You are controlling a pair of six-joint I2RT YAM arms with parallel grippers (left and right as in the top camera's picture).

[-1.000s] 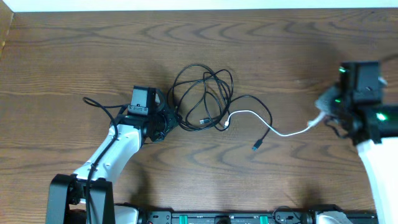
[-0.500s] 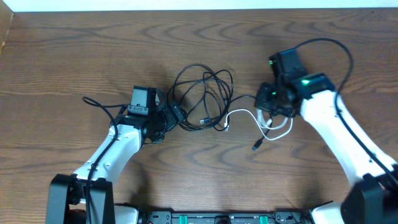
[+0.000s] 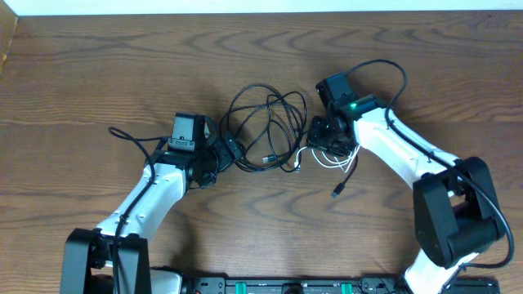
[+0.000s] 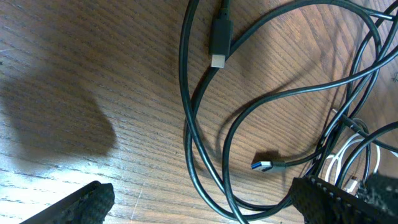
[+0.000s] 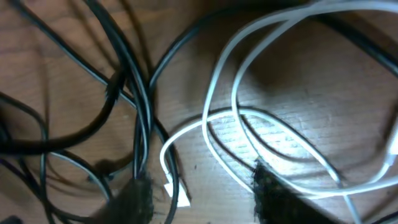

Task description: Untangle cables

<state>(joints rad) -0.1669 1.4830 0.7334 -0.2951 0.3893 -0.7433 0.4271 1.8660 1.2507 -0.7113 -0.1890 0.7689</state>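
left gripper (image 4: 208, 202) and right gripper (image 5: 202, 196) are gaping open, gripping nothing, flanking tangled cables (image 4: 221, 37) lying well inside the tabletop's (image 3: 122, 65) edges.

This looks like a robotics lab or test bench rather than a lived-in room. Two white-and-black robot arms, the left arm (image 3: 151, 192) and the right arm (image 3: 400, 151), stand at the near edge of a wood-grain worktop (image 3: 98, 65). A black equipment rail (image 3: 286, 286) with green connectors runs along that edge. A green status light (image 3: 353, 104) glows on the right arm, and thin cables (image 3: 282, 163) lie tangled mid-worktop.
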